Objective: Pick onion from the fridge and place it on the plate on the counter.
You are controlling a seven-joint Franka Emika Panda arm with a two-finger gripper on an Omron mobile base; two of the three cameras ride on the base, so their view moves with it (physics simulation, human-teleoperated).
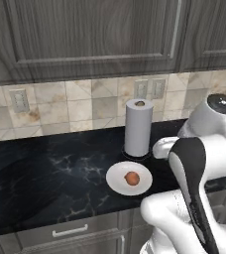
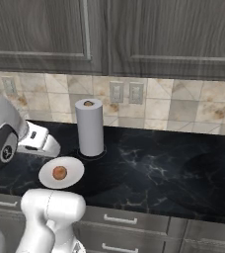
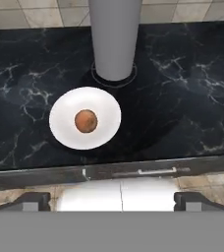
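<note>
The onion [image 3: 86, 120], a smooth orange-brown ball, sits at the middle of the flat round white plate [image 3: 65, 130] near the front edge of the black marbled counter [image 3: 192, 98]. A white paper-towel roll [image 3: 114, 37] stands upright just behind. The gripper [image 3: 112, 201] hangs empty, fingers spread.

- Onion [image 1: 132, 178]: orange-brown, a little mottled.
- Plate [image 1: 117, 181]: plain white.
- Counter [image 1: 45, 183]: black, marbled with thin white veins.
- Paper roll [image 1: 138, 128]: white, looking pale grey in the shade, with a brownish core at the top, on a dark round base.
- Cabinets [image 1: 85, 34]: dark grey wood grain; silver handles on the drawers below.
- Backsplash [image 1: 85, 106]: beige and tan tiles with rusty blotches.
- Outlets [image 1: 19, 100]: pale grey-white.
- Arm [image 1: 204, 163]: glossy white with black joints.
- Finger tips [image 3: 33, 201]: dark grey.
</note>
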